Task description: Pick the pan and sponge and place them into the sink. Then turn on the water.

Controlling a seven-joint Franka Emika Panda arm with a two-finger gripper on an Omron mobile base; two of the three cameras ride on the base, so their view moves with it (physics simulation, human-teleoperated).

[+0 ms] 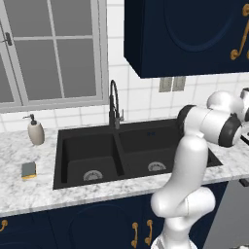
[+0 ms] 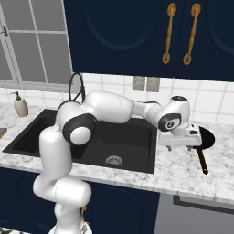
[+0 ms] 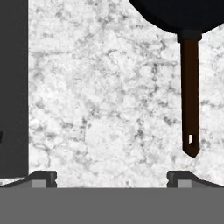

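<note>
The black pan (image 2: 210, 137) lies on the marble counter right of the sink (image 2: 91, 137), its dark brown handle (image 2: 202, 161) pointing toward the counter's front. My gripper (image 2: 180, 148) hangs open just above the counter, between the sink's right rim and the pan, with the hand hiding the pan's left part. In the hand view the pan (image 3: 179, 13) sits at the top right and its handle (image 3: 190, 96) runs down the right side, while my gripper (image 3: 112, 178) holds only bare marble between its wide-apart tips. The sponge (image 1: 28, 170) rests on the counter left of the sink (image 1: 131, 151). No water runs from the faucet (image 1: 114, 104).
A beige soap dispenser (image 1: 35, 131) stands at the back left of the counter, behind the sponge. Dark blue wall cabinets (image 2: 137, 32) hang above. The sink's right wall (image 3: 13, 87) shows as a dark band at the hand view's left.
</note>
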